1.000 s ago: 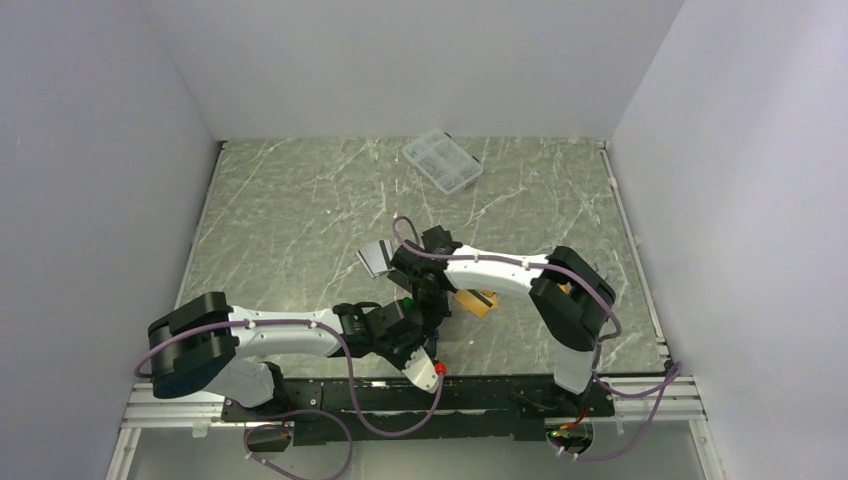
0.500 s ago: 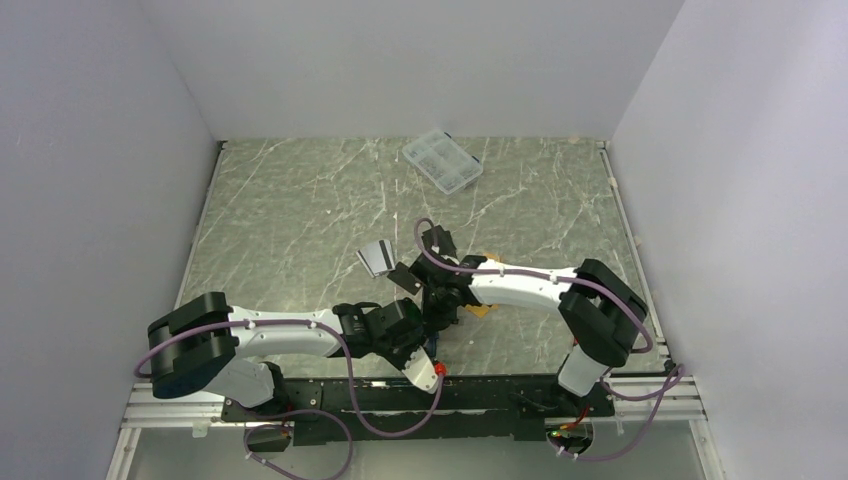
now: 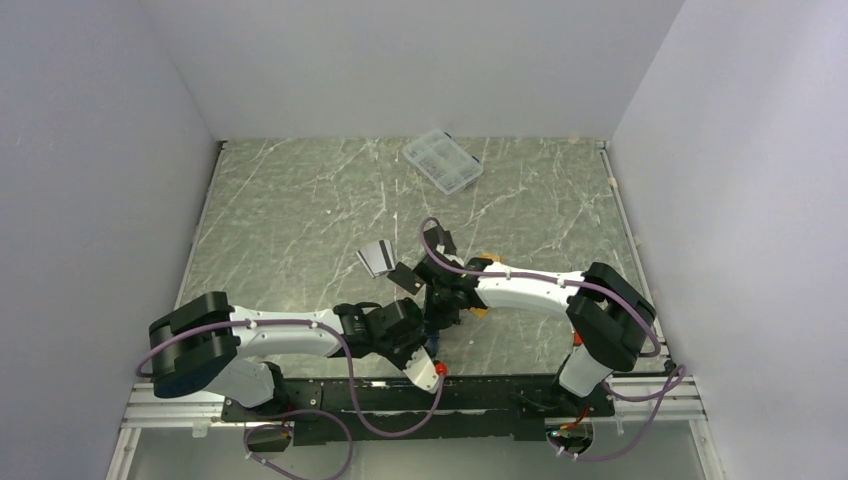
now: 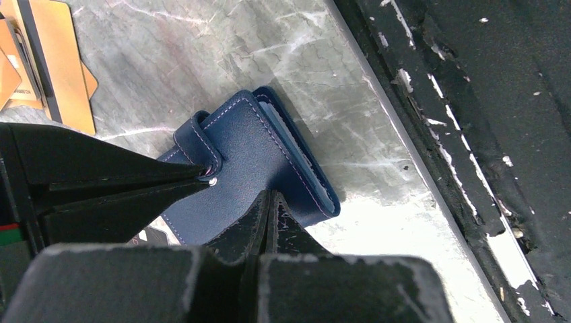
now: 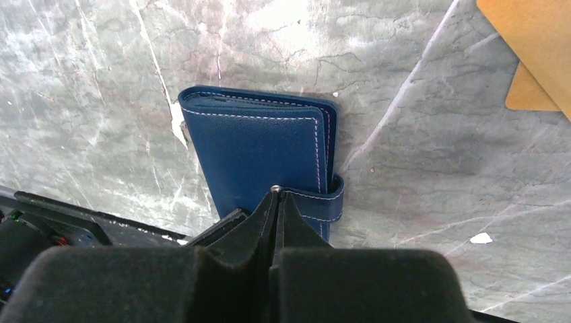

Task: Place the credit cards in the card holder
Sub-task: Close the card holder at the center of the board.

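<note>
While both arms bend inward over the near middle of the table (image 3: 300, 220), the card holder (image 5: 259, 145) lies flat and folded shut beneath them, close to the black rail (image 4: 471, 101) along the table's near edge. Its navy cover faces up, and lighter blue edges show along one long side in the left wrist view. Its snap tab (image 5: 328, 198) wraps round the edge onto the cover. On the right gripper (image 5: 275, 193) the jaws are pressed together on the end of the snap tab, pinching it at the metal stud. On the left gripper (image 4: 269, 196) the jaws are likewise closed tight but hold nothing, the tips touching the cover just beside the tab. The two grippers meet the holder from different sides, tips near each other but apart. Of the credit cards (image 4: 60, 67), the orange-gold ones lie overlapping on the marble near the holder, not touching it. The silver-grey ones (image 3: 377, 258) sit farther out, left of the right wrist. The clear plastic box (image 3: 443, 162) rests well apart, near the far wall. Whether any card is inside the holder cannot be told.
</note>
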### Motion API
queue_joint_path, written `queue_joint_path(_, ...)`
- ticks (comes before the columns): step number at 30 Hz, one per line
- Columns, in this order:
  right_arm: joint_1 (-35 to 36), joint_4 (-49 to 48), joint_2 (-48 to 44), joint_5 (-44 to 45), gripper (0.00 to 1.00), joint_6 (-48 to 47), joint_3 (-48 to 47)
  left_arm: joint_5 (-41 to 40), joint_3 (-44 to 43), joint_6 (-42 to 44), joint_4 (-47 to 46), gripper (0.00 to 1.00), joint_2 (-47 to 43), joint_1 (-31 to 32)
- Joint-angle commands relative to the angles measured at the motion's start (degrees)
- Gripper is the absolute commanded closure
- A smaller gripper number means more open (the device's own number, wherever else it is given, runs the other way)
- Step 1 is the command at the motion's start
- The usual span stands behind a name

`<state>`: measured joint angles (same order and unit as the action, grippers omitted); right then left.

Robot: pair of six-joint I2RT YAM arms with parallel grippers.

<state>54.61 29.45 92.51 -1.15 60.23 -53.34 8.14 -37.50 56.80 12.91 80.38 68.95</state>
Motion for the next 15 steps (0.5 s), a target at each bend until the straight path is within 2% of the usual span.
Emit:
queue_joint_path(1,-1.4,1.6,0.1,8.3,1.00,-0.5,0.1,1.4,1.5,0.7,0.0,1.00,2.7,0.2)
queue_joint_path(10,-3.4,1.2,-3.5,7.8,1.00,-1.4,1.2,1.4,1.4,0.6,0.2,1.00,2.4,0.2)
queue_joint_path(15,-1.3,-0.3,0.1,5.3,1.00,-1.6,0.6,1.2,1.1,0.8,0.1,1.00,2.6,0.3)
